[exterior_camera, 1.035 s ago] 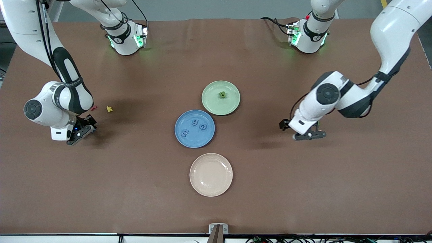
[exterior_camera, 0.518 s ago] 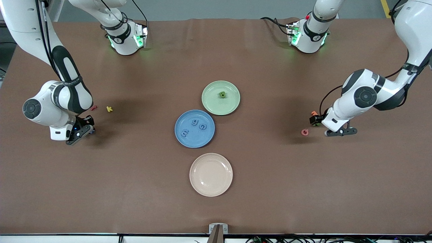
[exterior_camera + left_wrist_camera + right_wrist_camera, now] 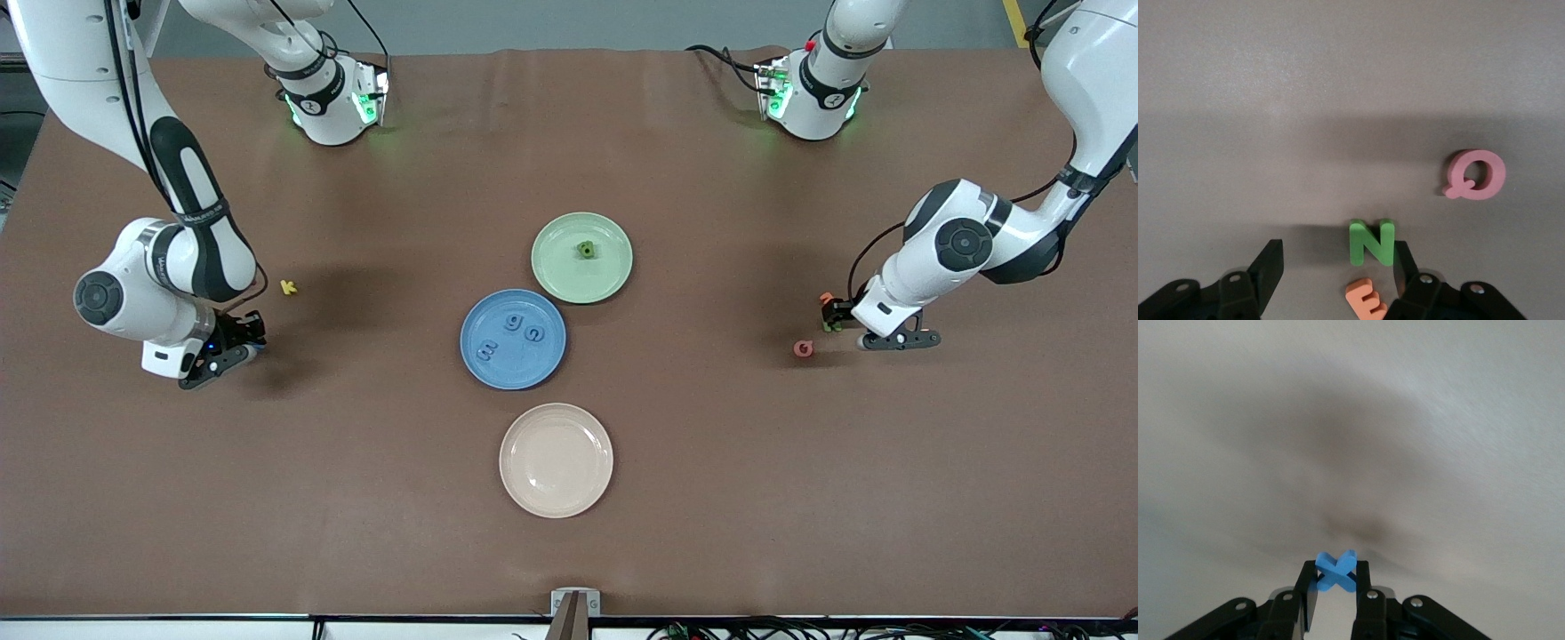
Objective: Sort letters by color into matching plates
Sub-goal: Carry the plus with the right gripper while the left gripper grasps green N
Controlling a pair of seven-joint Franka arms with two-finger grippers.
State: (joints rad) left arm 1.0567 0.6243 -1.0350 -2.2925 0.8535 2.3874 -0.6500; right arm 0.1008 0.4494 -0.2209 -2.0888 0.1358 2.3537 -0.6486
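My left gripper (image 3: 1338,267) is low at the table toward the left arm's end, open. A green letter N (image 3: 1372,242) lies between its fingers, against one of them. My right gripper (image 3: 1337,581) is shut on a blue letter X (image 3: 1337,571) and holds it a little above the table toward the right arm's end (image 3: 238,348). The blue plate (image 3: 516,369) in the middle holds three blue letters (image 3: 532,334). The light green plate (image 3: 560,267) beside it, farther from the front camera, holds one green letter (image 3: 585,250).
An orange letter E (image 3: 1367,303) lies between the left gripper's fingers beside the N, and a pink letter Q (image 3: 1475,175) lies close by on the table (image 3: 803,348). A yellow letter (image 3: 287,287) lies near the right arm. A cream plate (image 3: 556,480) sits nearest the front camera.
The left arm swung toward its end of the table and came down over the N, its fingers narrowing. The right gripper closed on the blue X and shifted slightly.
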